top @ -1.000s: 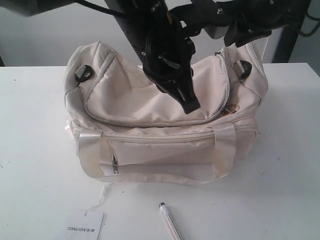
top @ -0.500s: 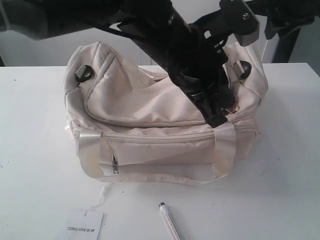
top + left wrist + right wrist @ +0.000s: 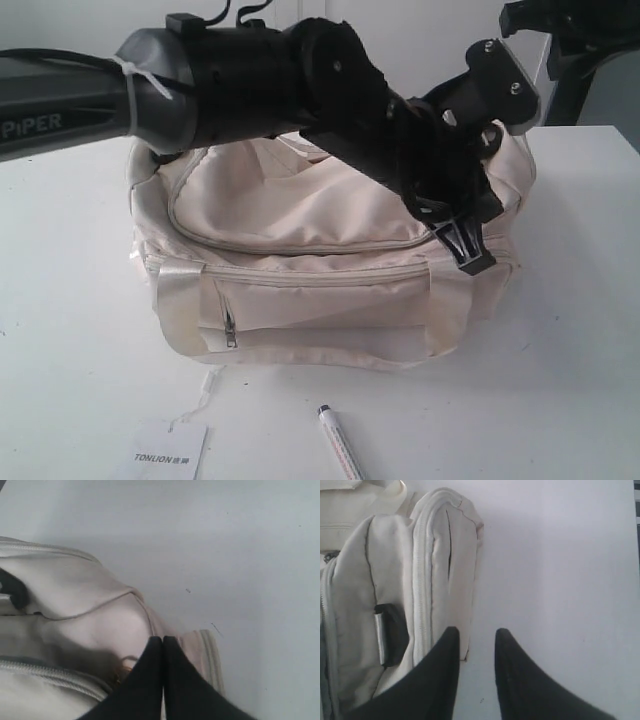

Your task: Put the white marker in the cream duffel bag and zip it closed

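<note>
The cream duffel bag point(image 3: 300, 260) stands mid-table, and its curved top zipper point(image 3: 300, 246) looks closed where it shows. The white marker point(image 3: 338, 441) lies on the table in front of the bag, outside it. My left arm reaches across the bag's top. Its gripper point(image 3: 470, 256) point(image 3: 163, 640) is shut at the bag's right end, with nothing visible between its fingers. The gold chain pull point(image 3: 120, 669) lies just beside it. My right gripper point(image 3: 476, 635) is open and empty over bare table, next to the bag's end point(image 3: 445, 555).
A flat white paper tag printed TONLION point(image 3: 170, 453) lies at the front left, on a thin string. A black ring point(image 3: 392, 632) sits on the bag's end. The right arm's body point(image 3: 565, 25) hangs at the back right. White table point(image 3: 560, 340) surrounds the bag.
The left arm has stayed still, and its gripper is at the bag's right corner; the right gripper has moved farther right. The bag, marker and tag have not moved.
</note>
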Tool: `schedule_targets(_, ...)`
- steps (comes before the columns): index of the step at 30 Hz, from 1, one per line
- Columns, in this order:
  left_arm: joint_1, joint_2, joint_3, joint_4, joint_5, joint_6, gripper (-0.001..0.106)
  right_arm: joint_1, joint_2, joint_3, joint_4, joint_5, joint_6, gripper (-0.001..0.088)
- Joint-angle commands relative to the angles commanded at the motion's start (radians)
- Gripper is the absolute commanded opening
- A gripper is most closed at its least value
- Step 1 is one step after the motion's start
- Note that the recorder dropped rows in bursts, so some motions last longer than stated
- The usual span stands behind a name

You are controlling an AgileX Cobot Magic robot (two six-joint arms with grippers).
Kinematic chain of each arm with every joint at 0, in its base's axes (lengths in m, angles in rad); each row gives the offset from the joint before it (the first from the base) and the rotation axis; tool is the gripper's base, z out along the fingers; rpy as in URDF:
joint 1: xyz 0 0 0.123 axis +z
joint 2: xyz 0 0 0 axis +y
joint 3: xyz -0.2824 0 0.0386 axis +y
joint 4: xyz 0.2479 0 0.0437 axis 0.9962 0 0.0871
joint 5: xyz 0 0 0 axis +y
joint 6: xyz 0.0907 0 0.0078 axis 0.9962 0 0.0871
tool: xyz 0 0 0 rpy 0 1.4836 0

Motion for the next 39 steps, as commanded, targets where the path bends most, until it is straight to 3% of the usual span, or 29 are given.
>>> schedule_targets(2, 0.000, 0.000, 0.000, 0.032, -0.019, 0.000, 0.008, 0.000, 0.000, 0.000, -0.001, -0.001, 0.000, 0.0243)
schedule_targets(7, 0.002, 0.005, 0.000, 0.107, -0.024, 0.002, 0.041, 0.000, 0.000, 0.000, -0.003, -0.005, 0.000, 0.0243)
schedule_targets(11, 0.002, 0.019, 0.000, 0.109, -0.017, -0.011, 0.054, 0.000, 0.000, 0.000, -0.003, -0.005, 0.000, 0.0243)
schedule_targets(23, 0.002, 0.034, 0.002, 0.227, 0.012, -0.013, 0.053, 0.000, 0.000, 0.000, -0.003, -0.005, 0.000, 0.0243)
schedule_targets(32, 0.002, 0.028, -0.002, 0.382, 0.053, -0.059, 0.025, 0.000, 0.000, 0.000, -0.003, -0.008, 0.000, 0.0243)
schedule_targets(39, 0.002, 0.028, -0.004, 0.387, 0.050, -0.059, 0.024, 0.000, 0.000, 0.000, -0.003, -0.012, 0.000, 0.0243)
